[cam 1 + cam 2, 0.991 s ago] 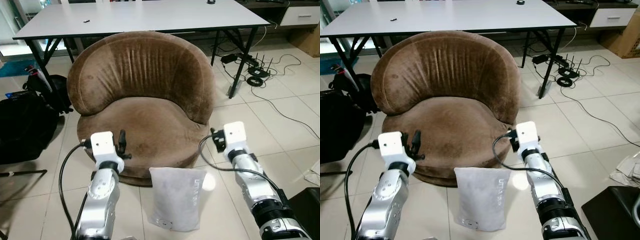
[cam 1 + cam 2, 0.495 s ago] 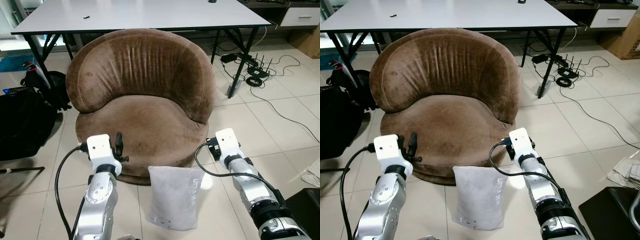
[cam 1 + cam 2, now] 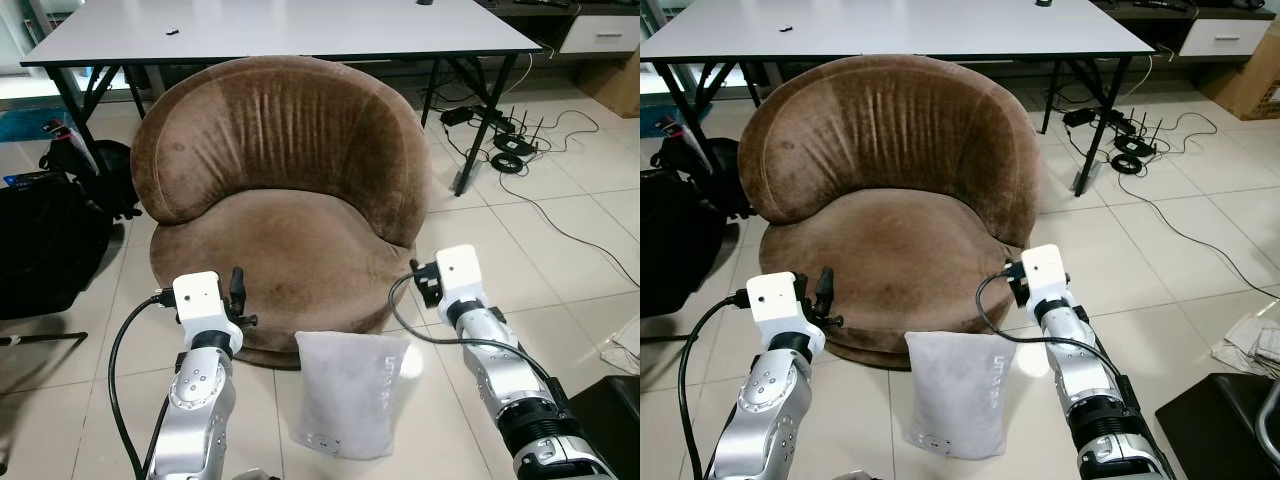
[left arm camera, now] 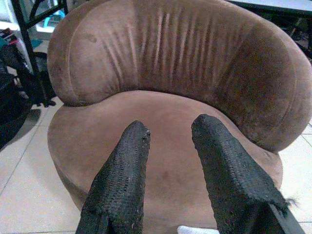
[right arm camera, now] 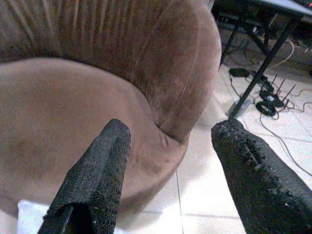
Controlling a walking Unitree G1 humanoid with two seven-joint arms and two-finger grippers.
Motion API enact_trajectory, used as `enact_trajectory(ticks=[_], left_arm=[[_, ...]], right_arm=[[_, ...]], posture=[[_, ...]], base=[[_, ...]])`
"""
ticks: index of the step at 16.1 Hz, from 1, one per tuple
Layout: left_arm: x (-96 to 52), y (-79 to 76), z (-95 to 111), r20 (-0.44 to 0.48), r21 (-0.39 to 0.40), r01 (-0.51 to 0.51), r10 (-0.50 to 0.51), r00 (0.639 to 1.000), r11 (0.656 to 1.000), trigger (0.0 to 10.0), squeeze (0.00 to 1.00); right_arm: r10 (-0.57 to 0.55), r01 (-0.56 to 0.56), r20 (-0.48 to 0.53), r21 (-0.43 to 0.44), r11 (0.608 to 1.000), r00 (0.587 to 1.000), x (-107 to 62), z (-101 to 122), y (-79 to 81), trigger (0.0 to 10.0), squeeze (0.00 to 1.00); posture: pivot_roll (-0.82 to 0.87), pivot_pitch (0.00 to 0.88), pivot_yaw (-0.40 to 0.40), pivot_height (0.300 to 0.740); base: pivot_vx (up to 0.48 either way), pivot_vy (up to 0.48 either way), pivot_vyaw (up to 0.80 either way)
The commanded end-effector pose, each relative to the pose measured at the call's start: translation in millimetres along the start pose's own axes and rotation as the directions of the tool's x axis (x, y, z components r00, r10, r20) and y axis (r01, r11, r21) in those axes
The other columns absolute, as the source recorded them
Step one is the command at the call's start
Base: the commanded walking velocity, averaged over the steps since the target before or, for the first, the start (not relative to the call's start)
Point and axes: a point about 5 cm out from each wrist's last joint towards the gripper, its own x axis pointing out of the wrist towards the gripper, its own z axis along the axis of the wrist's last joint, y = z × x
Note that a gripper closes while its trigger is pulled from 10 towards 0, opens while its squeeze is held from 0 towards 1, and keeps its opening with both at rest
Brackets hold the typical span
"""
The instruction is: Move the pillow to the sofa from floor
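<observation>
You have both arms stretched forward, one on each side of the pillow [image 3: 349,393]. The left gripper [image 4: 170,139] is at 10 o'clock from it, jaws a little apart and holding nothing. The right gripper [image 5: 170,134] is at 2 o'clock, jaws wide apart. The grey pillow stands on the floor [image 3: 560,250], leaning on the front of the brown sofa [image 3: 285,200]. Its writing is too small to read.
</observation>
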Motion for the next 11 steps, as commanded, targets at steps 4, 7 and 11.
enact_trajectory(ticks=[4,7,11], left_arm=[[4.3,-9.0,4.3,0.010,0.000,0.021,-0.021,1.000,1.000,10.0,0.00],[7.1,-10.3,5.5,0.012,0.003,0.030,-0.030,0.999,1.000,10.0,0.00],[11.1,-9.2,8.1,0.018,0.007,0.032,-0.032,0.999,0.999,10.0,0.00]], right_arm=[[-0.052,0.050,0.105,0.023,0.998,0.993,-1.5,15.1,-7.6,10.0,0.00],[-0.064,0.056,0.116,0.076,0.996,0.991,-3.2,15.4,-10.9,10.0,0.00],[-0.078,0.067,0.117,0.091,0.994,0.990,-1.7,16.7,-12.7,10.0,0.00]], posture=[[-0.09,0.032,0.001,0.740],[-0.10,0.027,0.008,0.740],[-0.10,0.016,0.016,0.740]], base=[[0.000,0.000,0.00],[0.000,0.000,0.00],[0.000,0.000,0.00]])
